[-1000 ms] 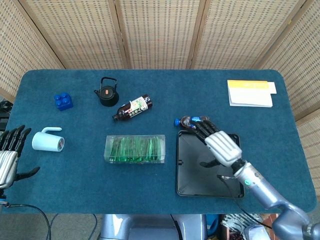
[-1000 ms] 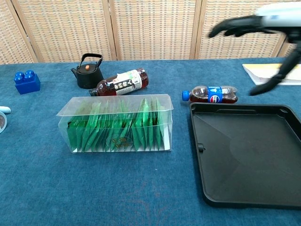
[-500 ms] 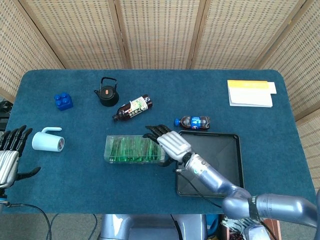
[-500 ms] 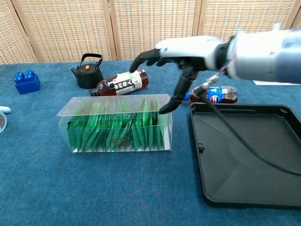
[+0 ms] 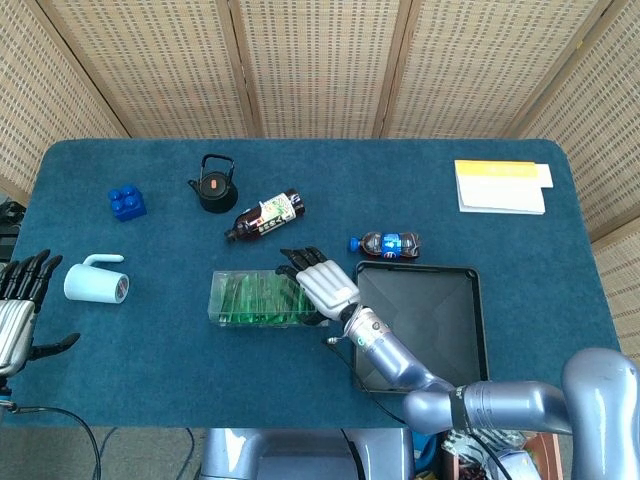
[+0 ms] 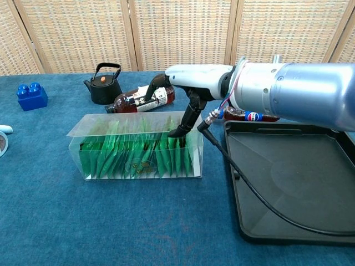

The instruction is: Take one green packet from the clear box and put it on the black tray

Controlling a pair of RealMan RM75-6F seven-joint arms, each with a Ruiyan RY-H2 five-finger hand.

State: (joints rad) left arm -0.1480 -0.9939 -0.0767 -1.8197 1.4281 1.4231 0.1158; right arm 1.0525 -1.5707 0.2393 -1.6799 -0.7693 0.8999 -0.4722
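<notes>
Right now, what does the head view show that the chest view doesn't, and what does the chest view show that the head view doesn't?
Only the head view shows the left hand at the table's left edge, the whole pale blue mug and the yellow-and-white pad. Only the chest view shows the right hand's thumb above the green packets, holding none. Both show the clear box, black tray, teapot, two bottles and blue block.

- Table point(image 5: 150, 370): deep teal-blue cloth.
- Clear box point(image 6: 77, 138): transparent, filled with green packets point(image 6: 127, 155).
- Tray point(image 6: 294, 183), right of the box: matte black.
- Right hand point(image 5: 318, 284): white shell, black fingers point(image 5: 293, 256).
- Kettle point(image 5: 213, 187), behind the box: black.
- Toy brick point(image 5: 126, 203): bright blue.
- Mug point(image 5: 95, 282), left of the box: pale blue.
- Notepad point(image 5: 500, 187): white, yellow band.
</notes>
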